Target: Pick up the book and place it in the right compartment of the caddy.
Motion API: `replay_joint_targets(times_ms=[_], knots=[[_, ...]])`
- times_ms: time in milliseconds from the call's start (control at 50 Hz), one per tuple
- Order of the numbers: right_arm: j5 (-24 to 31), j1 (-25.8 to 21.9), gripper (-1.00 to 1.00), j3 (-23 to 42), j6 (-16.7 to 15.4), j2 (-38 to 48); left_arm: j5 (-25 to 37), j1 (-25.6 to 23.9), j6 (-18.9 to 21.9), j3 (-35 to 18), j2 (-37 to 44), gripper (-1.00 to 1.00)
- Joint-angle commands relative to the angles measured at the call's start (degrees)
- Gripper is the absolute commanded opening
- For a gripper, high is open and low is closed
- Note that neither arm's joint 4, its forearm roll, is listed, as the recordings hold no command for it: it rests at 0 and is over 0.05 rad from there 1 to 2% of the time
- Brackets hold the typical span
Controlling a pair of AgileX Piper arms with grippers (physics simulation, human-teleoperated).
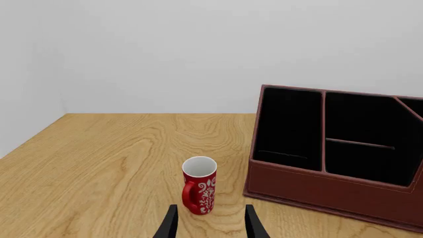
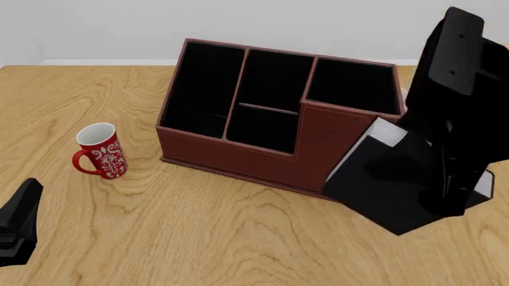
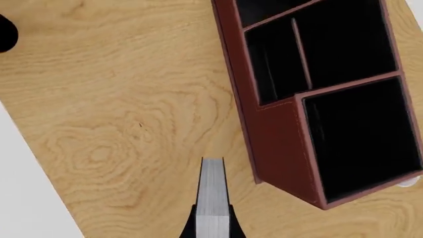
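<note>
My right gripper (image 2: 447,195) is shut on the black book (image 2: 380,186). I hold the book tilted, just in front of the caddy's (image 2: 263,159) right end, with its white page edge (image 2: 383,133) towards the caddy. In the right wrist view the page edge of the book (image 3: 213,191) runs out from between the fingers of the right gripper (image 3: 212,229), beside the tall front wall of the caddy (image 3: 278,148). The right compartment (image 2: 351,87) (image 3: 361,135) is empty. My left gripper (image 1: 210,225) is open and holds nothing, low at the near left.
A red patterned mug (image 2: 100,151) (image 1: 199,186) stands upright left of the caddy (image 1: 317,191), just ahead of the left fingers. The left arm (image 2: 18,231) sits at the near left table edge. The other black-lined cells look empty.
</note>
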State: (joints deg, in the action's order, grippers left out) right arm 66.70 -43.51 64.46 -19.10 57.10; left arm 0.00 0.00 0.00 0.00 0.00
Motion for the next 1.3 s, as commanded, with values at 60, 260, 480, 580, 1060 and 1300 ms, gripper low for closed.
replay_joint_targets(times_ms=[60,260,480,580,1060,1300], knots=[[3.20,3.47,-1.00,10.41,-6.04,3.56,0.00,0.00,0.00,0.00,0.00,1.00],[3.20,7.05,-1.00,15.48,-12.32,5.70,0.00,0.00,0.00,0.00,0.00,1.00],[3.20,10.75,-1.00,20.52,-17.42,7.77,0.00,0.00,0.00,0.00,0.00,1.00],[3.20,11.05,-1.00,21.71,-18.34,8.59,0.00,0.00,0.00,0.00,0.00,1.00],[3.20,14.70,-1.00,29.30,-25.07,12.96,0.00,0.00,0.00,0.00,0.00,1.00],[3.20,16.39,-1.00,31.66,-26.34,15.49,0.00,0.00,0.00,0.00,0.00,1.00]])
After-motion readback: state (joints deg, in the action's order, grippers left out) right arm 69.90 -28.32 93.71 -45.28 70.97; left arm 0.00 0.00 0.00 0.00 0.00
